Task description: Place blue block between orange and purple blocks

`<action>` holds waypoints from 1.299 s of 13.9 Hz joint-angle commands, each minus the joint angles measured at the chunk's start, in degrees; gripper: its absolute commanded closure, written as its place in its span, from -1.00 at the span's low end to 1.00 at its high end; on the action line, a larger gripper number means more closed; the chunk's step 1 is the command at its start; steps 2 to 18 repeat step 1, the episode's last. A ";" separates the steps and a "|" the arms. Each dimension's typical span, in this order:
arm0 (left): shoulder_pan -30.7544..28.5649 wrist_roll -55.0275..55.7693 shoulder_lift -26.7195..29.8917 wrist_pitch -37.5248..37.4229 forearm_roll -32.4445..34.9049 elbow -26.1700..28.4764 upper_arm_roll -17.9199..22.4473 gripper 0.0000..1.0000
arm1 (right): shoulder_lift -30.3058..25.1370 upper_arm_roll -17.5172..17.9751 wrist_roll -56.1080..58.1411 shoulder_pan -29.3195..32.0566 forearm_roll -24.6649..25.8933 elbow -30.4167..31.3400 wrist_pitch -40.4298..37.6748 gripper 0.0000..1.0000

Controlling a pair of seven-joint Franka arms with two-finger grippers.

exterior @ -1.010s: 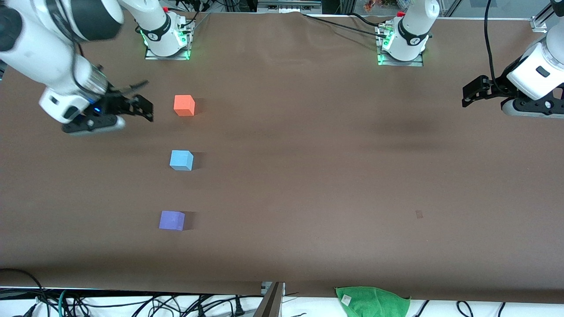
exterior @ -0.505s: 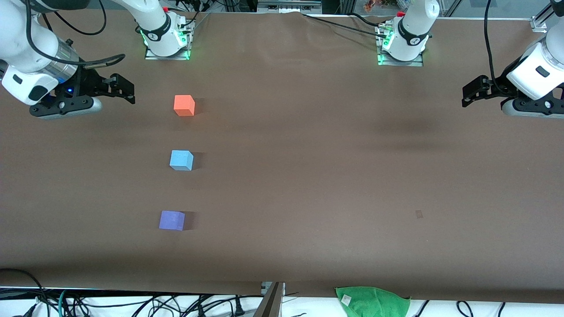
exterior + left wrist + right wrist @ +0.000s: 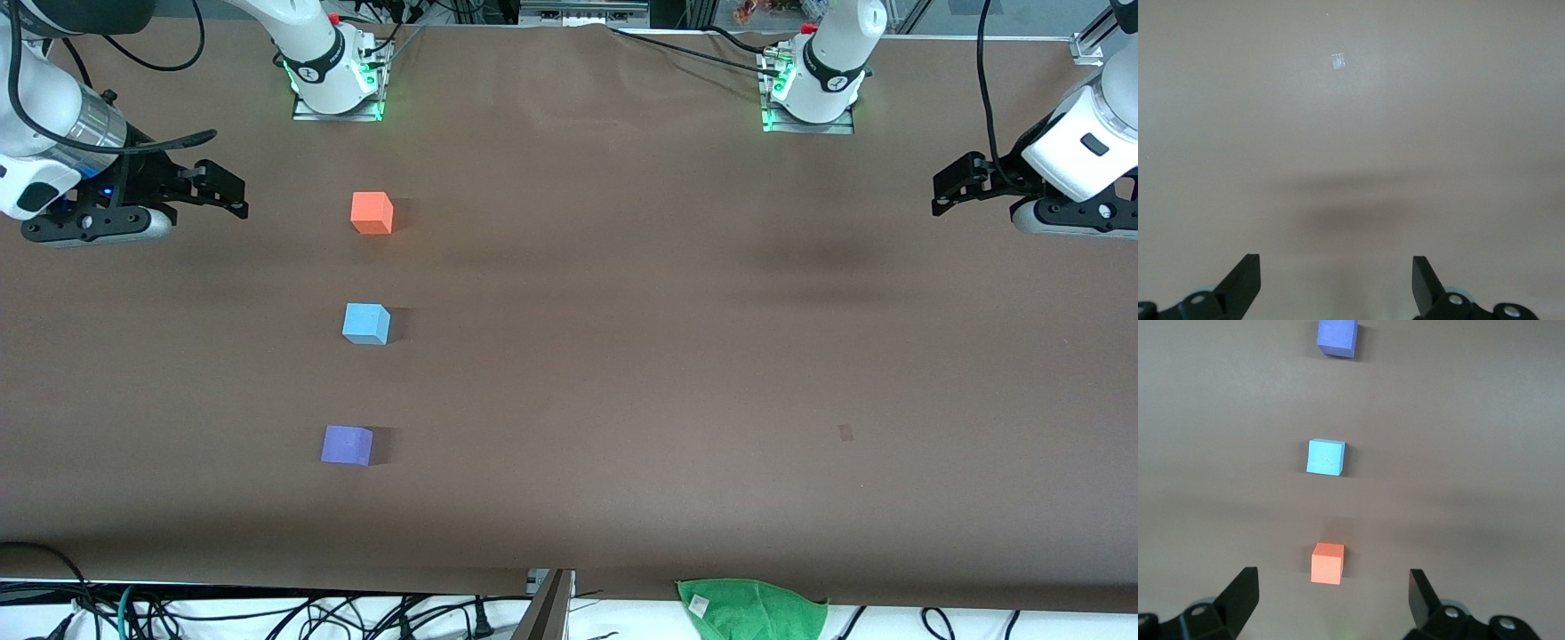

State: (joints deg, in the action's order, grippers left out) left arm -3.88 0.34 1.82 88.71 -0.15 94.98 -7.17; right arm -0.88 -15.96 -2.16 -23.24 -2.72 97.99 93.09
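The orange block (image 3: 372,213), the sky-blue block (image 3: 365,324) and the purple block (image 3: 347,445) stand apart in one line on the brown table, orange farthest from the front camera, purple nearest, blue between them. My right gripper (image 3: 233,191) is open and empty, up over bare table beside the orange block, toward the right arm's end. The right wrist view shows its fingers (image 3: 1241,590) wide apart, with the orange block (image 3: 1327,563), blue block (image 3: 1325,457) and purple block (image 3: 1337,337) in a row. My left gripper (image 3: 941,191) waits open over bare table (image 3: 1336,267).
A green cloth (image 3: 751,609) lies at the table's edge nearest the front camera, with cables beside it. A small pale mark (image 3: 845,433) is on the table toward the left arm's end; it also shows in the left wrist view (image 3: 1338,61). The arm bases (image 3: 336,80) (image 3: 813,89) stand along the farthest edge.
My right gripper has drawn away from the orange block toward the right arm's end of the table. The blocks and the left arm have not moved.
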 commanded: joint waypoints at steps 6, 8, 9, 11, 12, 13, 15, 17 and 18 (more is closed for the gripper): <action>-0.16 -0.87 -0.59 -1.52 0.24 -1.73 -0.21 -1.00 | 0.62 0.49 -0.83 -0.05 2.44 -1.66 -0.90 -0.98; -0.16 -0.87 -0.59 -1.52 0.24 -1.73 -0.21 -1.00 | 0.62 0.49 -0.83 -0.05 2.44 -1.66 -0.90 -0.98; -0.16 -0.87 -0.59 -1.52 0.24 -1.73 -0.21 -1.00 | 0.62 0.49 -0.83 -0.05 2.44 -1.66 -0.90 -0.98; -0.16 -0.87 -0.59 -1.52 0.24 -1.73 -0.21 -1.00 | 0.62 0.49 -0.83 -0.05 2.44 -1.66 -0.90 -0.98; -0.16 -0.87 -0.59 -1.52 0.24 -1.73 -0.21 -1.00 | 0.62 0.49 -0.83 -0.05 2.44 -1.66 -0.90 -0.98; -0.16 -0.87 -0.59 -1.52 0.24 -1.73 -0.21 -1.00 | 0.62 0.49 -0.83 -0.05 2.44 -1.66 -0.90 -0.98; -0.16 -0.87 -0.59 -1.52 0.24 -1.73 -0.21 -1.00 | 0.62 0.49 -0.83 -0.05 2.44 -1.66 -0.90 -0.98; -0.16 -0.87 -0.59 -1.52 0.24 -1.73 -0.21 -1.00 | 0.62 0.49 -0.83 -0.05 2.44 -1.66 -0.90 -0.98; -0.16 -0.87 -0.59 -1.52 0.24 -1.73 -0.21 -1.00 | 0.62 0.49 -0.83 -0.05 2.44 -1.66 -0.90 -0.98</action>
